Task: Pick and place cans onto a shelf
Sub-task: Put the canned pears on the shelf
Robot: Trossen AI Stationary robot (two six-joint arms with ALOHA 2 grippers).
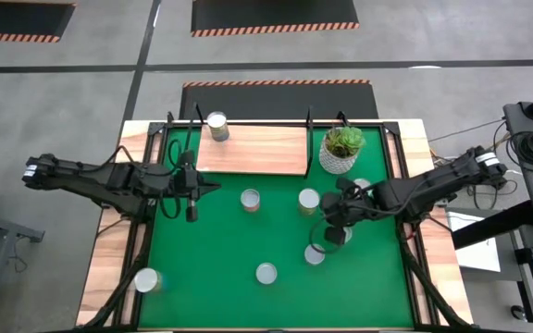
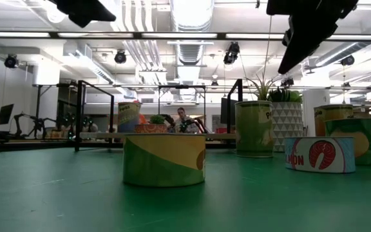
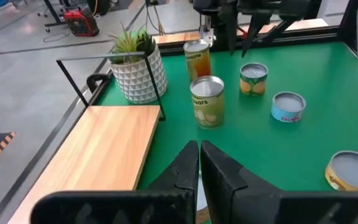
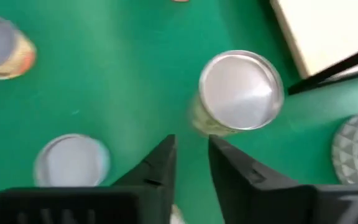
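So the right gripper (image 1: 334,225) is hanging over the green mat (image 1: 220,277) in the middle of the cans, fingers only a little apart and nothing between them. The closest can (image 4: 240,93) stands upright just ahead of its tips, not touched. Another can (image 1: 314,253) sits right below it on the mat, and two more (image 1: 251,199) and (image 1: 266,273) lie further off toward the left arm's side. The shelf (image 1: 248,150) is beyond the gripper, next to the plant pot (image 1: 340,153), with only one can (image 1: 216,126) standing at its far edge. The left gripper (image 1: 191,196) waits shut and empty just off the shelf's near edge. There's also a can (image 1: 146,280) way out at the desk's corner. So I'd say barely started: one can placed, the rest left to go.
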